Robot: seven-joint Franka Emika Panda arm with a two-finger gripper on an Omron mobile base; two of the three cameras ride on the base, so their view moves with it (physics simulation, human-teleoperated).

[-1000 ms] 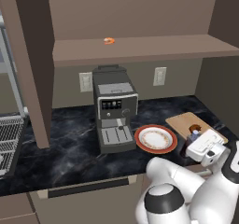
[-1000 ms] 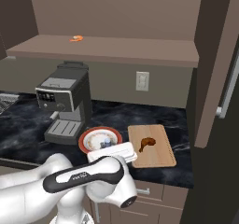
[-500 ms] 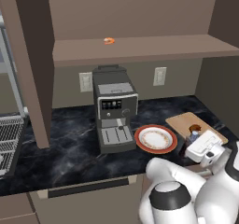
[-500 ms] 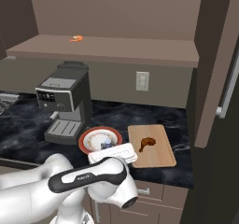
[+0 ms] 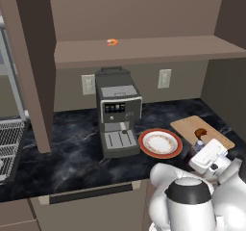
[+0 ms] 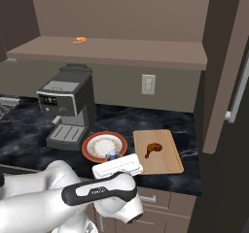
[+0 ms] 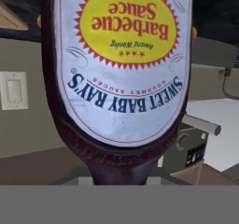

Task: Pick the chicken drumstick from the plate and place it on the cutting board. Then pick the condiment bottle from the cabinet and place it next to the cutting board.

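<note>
My hand view puts the bottle right against the lens, its barbecue label upside down, so I read the gripper as closed on it. From the right base view I get just the blue cap beside the hand, at the plate's 5 o'clock. The drumstick lies on the board, at 3 o'clock from the plate. The coffee machine stands at the plate's 9 o'clock on the black marble counter. A small orange ring sits on the cabinet shelf.
</note>
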